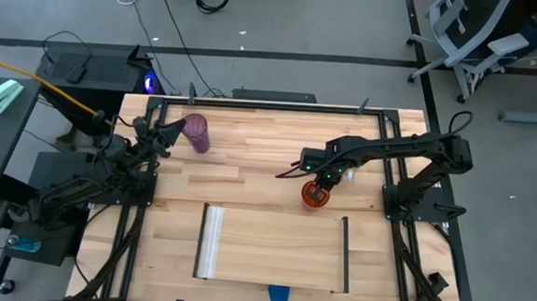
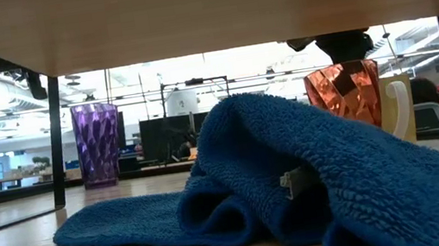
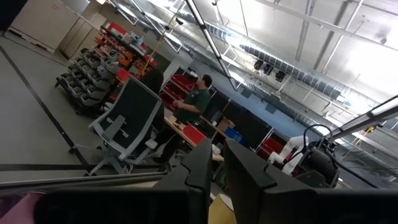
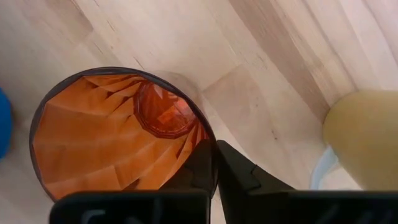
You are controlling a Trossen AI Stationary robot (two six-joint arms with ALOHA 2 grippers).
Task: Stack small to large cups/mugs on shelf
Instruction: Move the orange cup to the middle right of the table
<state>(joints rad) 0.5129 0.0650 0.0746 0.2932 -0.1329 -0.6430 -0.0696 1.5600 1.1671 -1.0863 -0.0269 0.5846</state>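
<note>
Slatted tabletop [image 1: 249, 168] is bearing everything — the right gripper [image 4: 214, 168] is pinching the orange tumbler [image 1: 315, 194] by its rim, standing beside the shelf [image 1: 272, 249]; lifting straight should avoid tipping it.

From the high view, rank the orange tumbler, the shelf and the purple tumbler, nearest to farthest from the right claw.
1. Orange tumbler: its rim is pinched in the right claw, right of the table's middle.
2. Shelf: just toward the near edge from the claw.
3. Purple tumbler: far across the table, by the left claw.
</note>
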